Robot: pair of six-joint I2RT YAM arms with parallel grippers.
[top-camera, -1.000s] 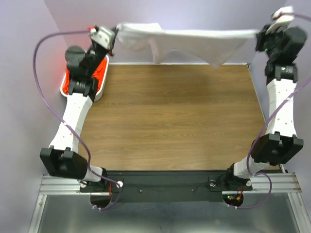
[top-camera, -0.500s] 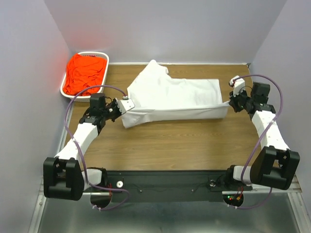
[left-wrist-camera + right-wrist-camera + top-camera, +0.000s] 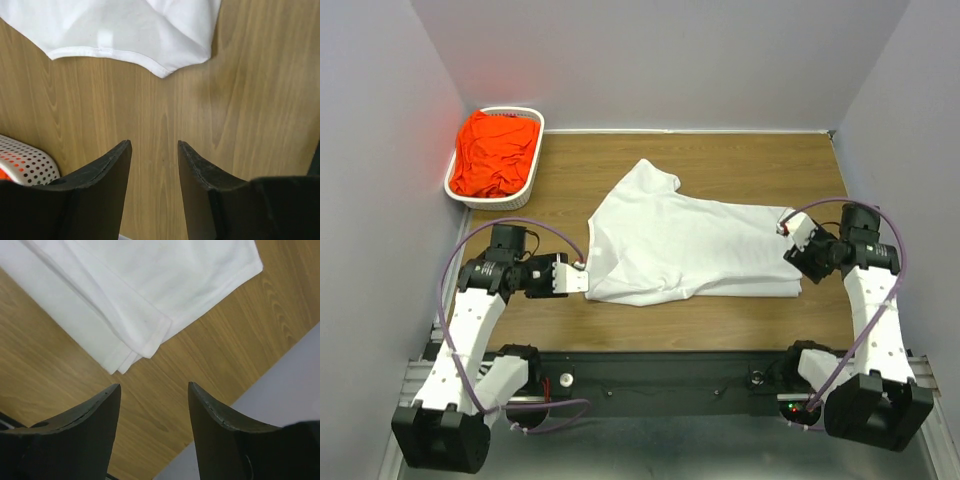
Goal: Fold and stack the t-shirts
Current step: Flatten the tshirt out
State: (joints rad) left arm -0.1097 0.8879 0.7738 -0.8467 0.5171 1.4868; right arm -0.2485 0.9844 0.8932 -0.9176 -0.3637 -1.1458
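2 empty grippers are shown, fingers apart: left gripper [image 3: 154, 145] and right gripper [image 3: 154, 386] flank the white t-shirt [image 3: 690, 245] spread on the table [image 3: 740, 160] (orange-red t-shirt [image 3: 495, 152] heaped in basket [image 3: 492, 201]).

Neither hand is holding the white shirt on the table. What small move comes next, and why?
Probably the left hand should take the soft white cloth t-shirt's sleeve and fold it inward: it juts past the flat body. That hand and the right hand are open, off the cloth.
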